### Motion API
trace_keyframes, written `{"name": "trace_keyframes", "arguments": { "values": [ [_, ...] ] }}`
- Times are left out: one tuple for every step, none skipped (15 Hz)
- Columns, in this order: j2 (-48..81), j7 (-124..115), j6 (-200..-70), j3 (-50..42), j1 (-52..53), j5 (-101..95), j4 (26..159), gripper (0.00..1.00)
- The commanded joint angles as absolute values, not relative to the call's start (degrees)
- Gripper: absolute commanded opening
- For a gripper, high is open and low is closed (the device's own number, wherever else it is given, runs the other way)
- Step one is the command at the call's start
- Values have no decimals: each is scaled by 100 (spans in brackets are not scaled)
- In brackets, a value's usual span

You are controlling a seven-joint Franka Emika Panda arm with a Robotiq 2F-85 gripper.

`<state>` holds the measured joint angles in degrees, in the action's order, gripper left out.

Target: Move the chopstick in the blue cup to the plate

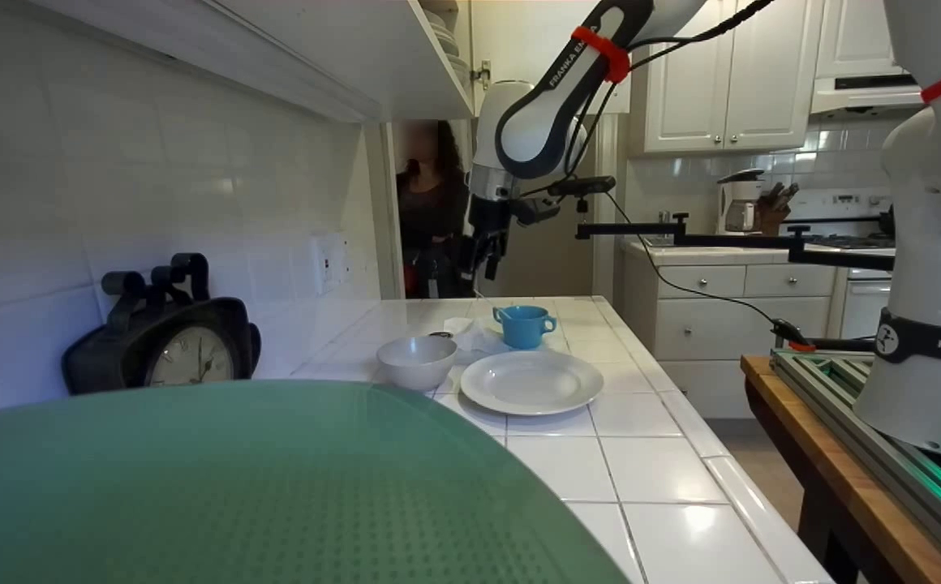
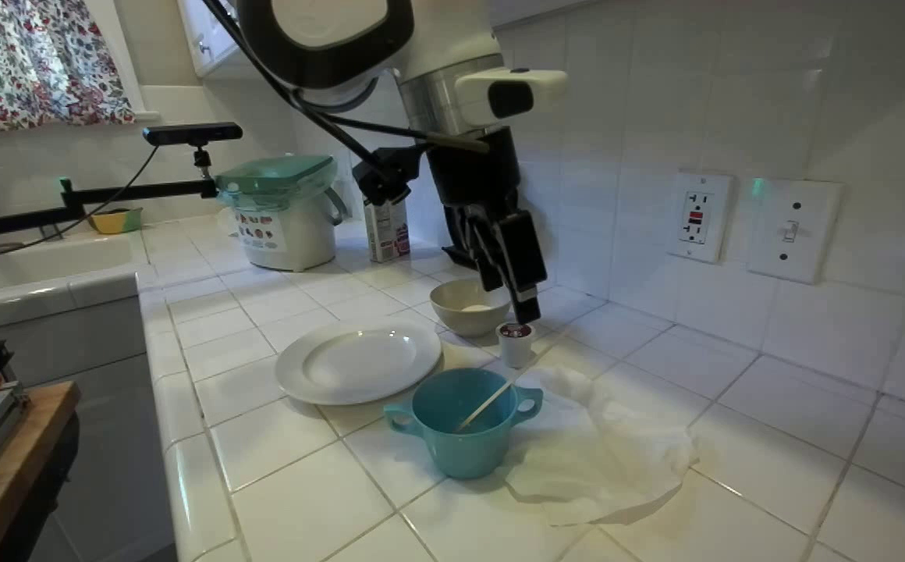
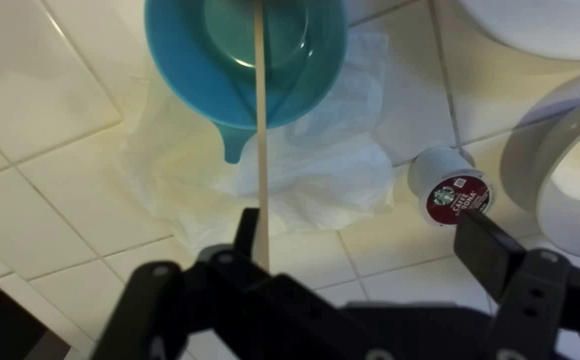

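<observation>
The blue cup (image 2: pixel 464 453) stands upright on the tiled counter and shows in both exterior views (image 1: pixel 524 328) and the wrist view (image 3: pixel 190 85). A thin pale chopstick (image 2: pixel 491 406) leans in it, its upper part sticking out over the rim. The flat white plate (image 2: pixel 359 363) lies beside the cup, also in an exterior view (image 1: pixel 531 388). My gripper (image 3: pixel 365 240) is open above the counter. In the wrist view the chopstick (image 3: pixel 262 165) runs right beside the inner side of the left finger; I cannot tell whether they touch. Nothing is held.
A pale bowl (image 2: pixel 470 308) and a coffee pod (image 2: pixel 515 345) stand near the gripper. Crumpled white paper (image 2: pixel 601 460) lies beside and partly under the cup. A tiled wall (image 2: pixel 624 234) stands behind. A green-lidded bin (image 2: pixel 285 226) and a carton (image 2: pixel 387 230) stand farther off.
</observation>
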<state>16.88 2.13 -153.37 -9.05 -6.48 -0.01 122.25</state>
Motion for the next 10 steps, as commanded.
{"name": "trace_keyframes", "arguments": {
  "values": [
    [1897,75,-15378,-962,-688,-199,11968,100],
    [1946,27,-15376,-999,-680,-227,11913,100],
    [1980,14,-15334,-1014,-687,-226,11868,100],
    [2022,-32,-15337,-1051,-678,-259,11829,100],
    [2055,-51,-15342,-1069,-680,-262,11799,100],
    [2089,-72,-15350,-1089,-677,-273,11769,100],
    [2118,-83,-15341,-1102,-677,-274,11742,100],
    [2150,-104,-15345,-1120,-673,-287,11716,99],
    [2180,-133,-15361,-1137,-669,-301,11691,94],
    [2207,-160,-15349,-1142,-673,-310,11665,95]
  ]
}}
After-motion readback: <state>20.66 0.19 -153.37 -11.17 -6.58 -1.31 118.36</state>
